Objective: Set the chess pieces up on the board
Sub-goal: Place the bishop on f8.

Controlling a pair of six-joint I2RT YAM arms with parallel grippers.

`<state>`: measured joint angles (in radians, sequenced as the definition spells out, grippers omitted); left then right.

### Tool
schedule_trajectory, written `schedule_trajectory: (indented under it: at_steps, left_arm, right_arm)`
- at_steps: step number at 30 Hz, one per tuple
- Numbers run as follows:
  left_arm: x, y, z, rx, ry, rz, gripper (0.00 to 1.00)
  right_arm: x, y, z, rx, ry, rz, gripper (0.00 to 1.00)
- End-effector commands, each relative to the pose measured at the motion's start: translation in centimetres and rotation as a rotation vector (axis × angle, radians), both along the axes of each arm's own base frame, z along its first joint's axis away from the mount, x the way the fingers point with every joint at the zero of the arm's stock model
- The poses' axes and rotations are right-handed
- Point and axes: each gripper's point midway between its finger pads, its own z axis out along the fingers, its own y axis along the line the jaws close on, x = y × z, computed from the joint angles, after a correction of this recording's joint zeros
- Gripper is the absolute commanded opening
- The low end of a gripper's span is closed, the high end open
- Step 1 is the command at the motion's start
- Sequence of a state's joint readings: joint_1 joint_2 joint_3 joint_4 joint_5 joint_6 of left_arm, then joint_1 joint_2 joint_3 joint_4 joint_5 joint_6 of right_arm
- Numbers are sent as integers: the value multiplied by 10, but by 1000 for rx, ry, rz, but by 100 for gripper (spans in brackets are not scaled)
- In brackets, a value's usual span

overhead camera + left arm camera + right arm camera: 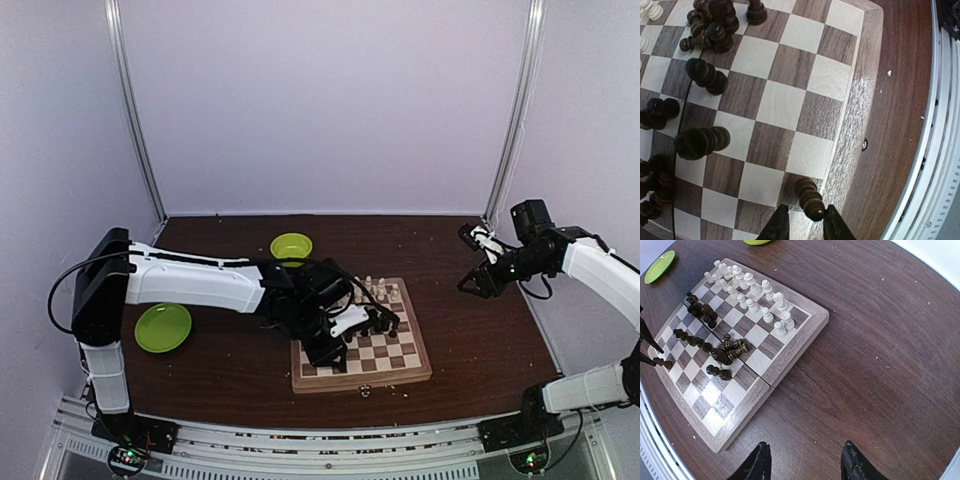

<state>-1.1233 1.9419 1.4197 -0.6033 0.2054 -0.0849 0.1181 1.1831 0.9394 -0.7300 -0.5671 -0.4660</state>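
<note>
The left gripper (806, 211) is hanging over the board (856, 125) at its outermost row, just beside the pale rim, with its jaws standing narrowly apart on either side of a dark pawn (809, 197); a sliver of board is showing between one finger and the piece, so the jaws are judged to be flanking it, not pinching it. The pawn is sitting on a dark square and appears to be standing on its base. The right gripper (805, 460) is waiting off the board's side over bare table, jaws part open and holding nothing. The white pieces (755, 295) are standing along the board's far edge, while several other dark pieces (727, 350) are standing and some are lying in a heap near the board's middle. Each chessman is likely turned wood: light, rigid, smooth and top-heavy on a narrow base, so it is tipping and rolling easily. Grip is best taken low on the waisted stem below the head, with light pressure, and the fingers are best drawn straight up off a placed piece
</note>
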Motion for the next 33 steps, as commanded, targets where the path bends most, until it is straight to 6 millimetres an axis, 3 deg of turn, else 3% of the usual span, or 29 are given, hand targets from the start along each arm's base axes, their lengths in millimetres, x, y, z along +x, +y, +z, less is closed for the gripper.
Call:
schedule_trajectory:
  at_steps: [1, 7, 11, 22, 33]
  left_arm:
    - [3, -12, 1, -11, -19, 0, 26]
    - [0, -19, 0, -22, -16, -12, 26]
    - [-1, -19, -1, -21, -16, -15, 22]
    - [-3, -9, 0, -11, -25, -7, 12]
    - [1, 5, 1, 15, -65, 29, 11]
  right_arm:
    - [-2, 0, 0, -7, 2, 7, 48]
    - [-2, 1, -1, -7, 6, 7, 48]
    - [-2, 1, -1, -7, 6, 7, 48]
    - [-2, 0, -3, -8, 11, 7, 48]
    - [-2, 1, -4, -5, 20, 7, 48]
